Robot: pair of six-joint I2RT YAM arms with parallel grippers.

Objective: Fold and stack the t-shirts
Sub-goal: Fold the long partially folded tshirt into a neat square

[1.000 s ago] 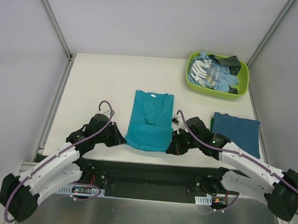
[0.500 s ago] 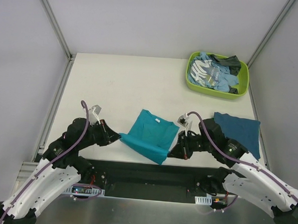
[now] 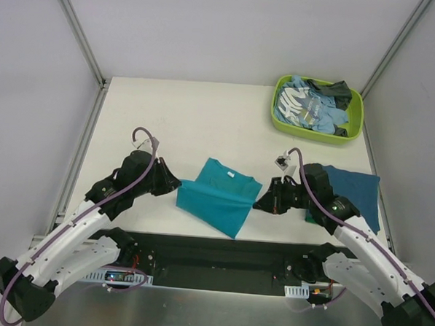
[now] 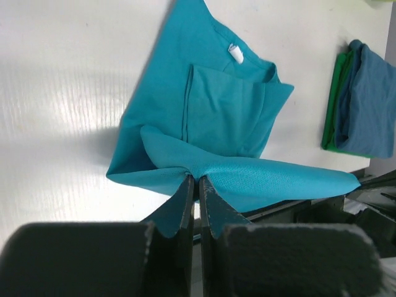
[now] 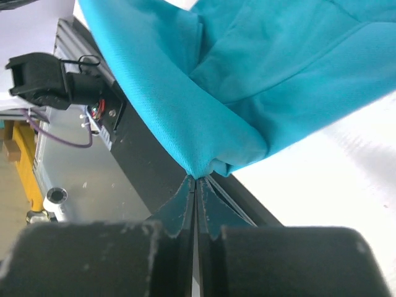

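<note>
A bright teal t-shirt lies near the table's front edge, sleeves folded in, its hem lifted and stretched between my two grippers. My left gripper is shut on the hem's left corner, seen in the left wrist view with the shirt. My right gripper is shut on the right corner, seen in the right wrist view with the shirt. A folded stack with a blue-teal t-shirt on top lies at the right; the left wrist view shows it over a green one.
A lime-green tub at the back right holds a light blue printed shirt and a dark grey one. The black front rail runs along the table's near edge. Metal frame posts stand at the back corners.
Both grippers have lifted the teal shirt's hem off the table and carried it away from the front edge toward the collar, so the shirt now looks shorter and doubled.
</note>
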